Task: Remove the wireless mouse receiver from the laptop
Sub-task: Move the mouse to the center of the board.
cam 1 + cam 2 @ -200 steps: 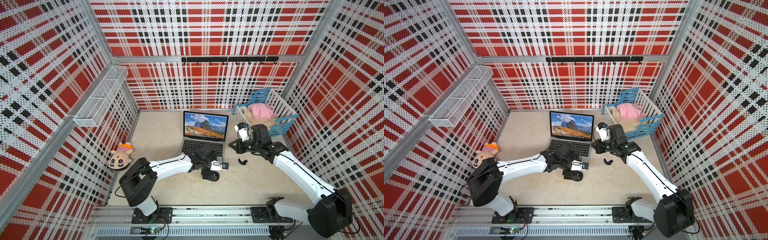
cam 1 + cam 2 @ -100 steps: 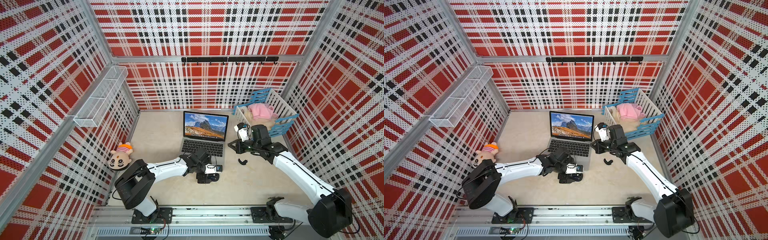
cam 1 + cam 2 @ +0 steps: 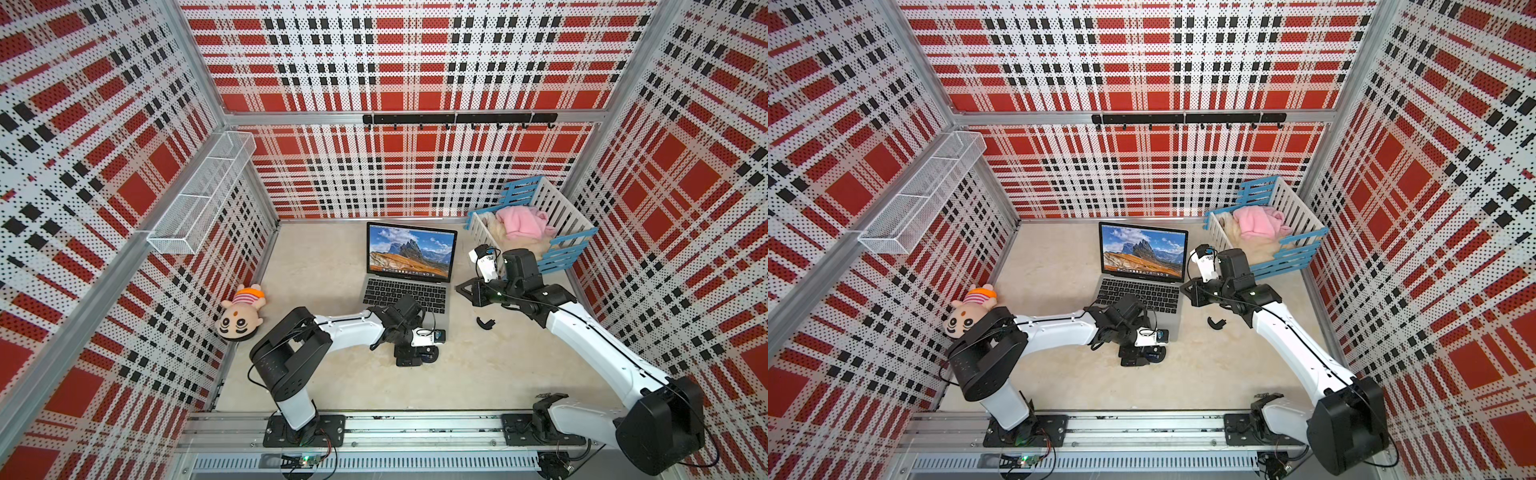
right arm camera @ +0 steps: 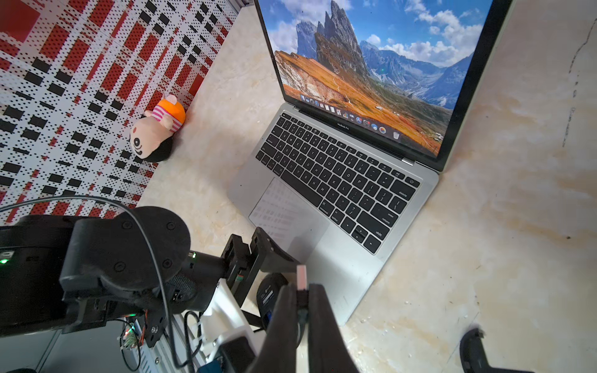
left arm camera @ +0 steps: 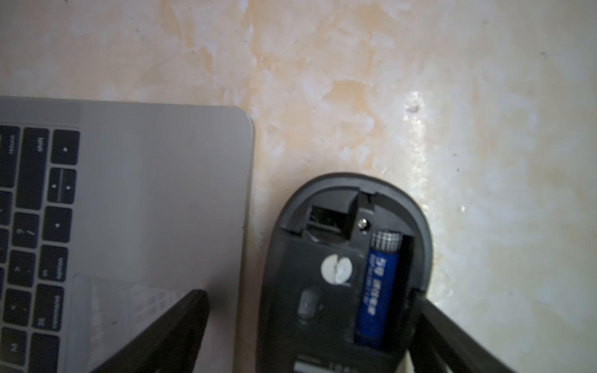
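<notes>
Left pincer [image 5: 308, 295] came down, straddling mouse [image 5: 339, 226] | right pincer [image 4: 302, 300] still pinches receiver [image 4: 301, 281]

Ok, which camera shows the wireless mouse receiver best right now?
The right wrist view: the wireless mouse receiver sits close up, pinched between the right gripper fingers. Both top views show only the gripper; the receiver is too small there. The left wrist view misses it.

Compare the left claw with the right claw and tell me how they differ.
The left claw stands wide open; the right claw is shut. The left claw straddles the upturned black mouse, while the right claw pinches the wireless mouse receiver, plug sticking out. The left claw sits by the laptop's front corner; the right claw is off its right side. Both are black.
</notes>
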`<state>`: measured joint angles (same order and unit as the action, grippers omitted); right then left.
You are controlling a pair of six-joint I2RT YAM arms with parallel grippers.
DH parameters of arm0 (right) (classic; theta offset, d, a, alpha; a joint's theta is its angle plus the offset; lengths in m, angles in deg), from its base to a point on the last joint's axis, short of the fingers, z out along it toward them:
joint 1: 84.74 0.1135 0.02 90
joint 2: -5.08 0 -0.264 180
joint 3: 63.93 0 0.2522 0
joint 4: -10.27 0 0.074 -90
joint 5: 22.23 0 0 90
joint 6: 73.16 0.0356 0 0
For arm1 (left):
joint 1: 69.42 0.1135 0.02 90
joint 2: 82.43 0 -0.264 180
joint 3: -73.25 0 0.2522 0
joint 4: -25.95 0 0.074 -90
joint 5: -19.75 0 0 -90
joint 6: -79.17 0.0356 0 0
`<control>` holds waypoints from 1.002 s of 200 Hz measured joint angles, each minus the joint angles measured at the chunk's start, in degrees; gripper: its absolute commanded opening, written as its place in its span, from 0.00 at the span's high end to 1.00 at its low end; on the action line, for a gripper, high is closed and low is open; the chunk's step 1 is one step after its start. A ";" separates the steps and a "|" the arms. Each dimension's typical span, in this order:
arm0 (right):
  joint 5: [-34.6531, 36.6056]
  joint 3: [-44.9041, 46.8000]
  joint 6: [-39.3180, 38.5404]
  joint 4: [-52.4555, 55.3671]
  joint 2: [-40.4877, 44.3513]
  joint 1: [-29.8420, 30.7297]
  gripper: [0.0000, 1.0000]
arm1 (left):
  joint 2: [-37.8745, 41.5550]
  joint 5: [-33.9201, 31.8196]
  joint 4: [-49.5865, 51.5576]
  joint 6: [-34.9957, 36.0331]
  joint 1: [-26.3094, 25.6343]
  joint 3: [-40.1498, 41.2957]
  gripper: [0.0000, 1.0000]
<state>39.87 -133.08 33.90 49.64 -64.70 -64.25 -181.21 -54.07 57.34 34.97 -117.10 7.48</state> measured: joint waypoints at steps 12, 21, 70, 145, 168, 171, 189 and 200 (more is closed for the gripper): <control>-0.02 0.09 -0.02 -0.17 0.00 -0.02 1.00 | -0.63 -0.13 -0.02 0.00 -0.09 -0.76 0.20; -0.02 0.24 -0.02 -0.24 0.00 -0.04 1.00 | -0.96 -0.46 -0.11 0.04 -0.28 -1.16 0.25; 0.09 1.64 -0.02 -0.15 0.94 -0.63 1.00 | -1.42 -1.33 0.35 -2.01 -2.62 -2.16 0.36; 3.76 1.51 0.55 5.46 1.01 -0.92 1.00 | -6.01 -1.14 -11.47 -15.72 -10.67 -2.29 0.24; 4.02 1.51 0.68 6.78 1.01 -0.92 1.00 | -6.84 -1.38 -13.94 -18.49 -10.82 -2.32 0.22; 4.04 1.51 0.72 6.88 1.01 -0.92 1.00 | -6.93 -1.38 -14.23 -18.60 -10.82 -2.32 0.22; 4.17 1.51 1.01 7.50 0.98 -0.92 1.00 | -7.10 -1.44 -15.93 -19.67 -10.78 -1.86 0.22; 4.15 1.51 1.25 7.58 0.98 -0.92 1.00 | -7.10 -1.22 -17.31 -20.13 -10.45 -1.16 0.22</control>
<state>44.02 -131.58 35.14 57.22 -63.72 -65.17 -188.32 -55.29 40.03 14.84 -127.55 6.32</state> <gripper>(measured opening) 0.108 0.780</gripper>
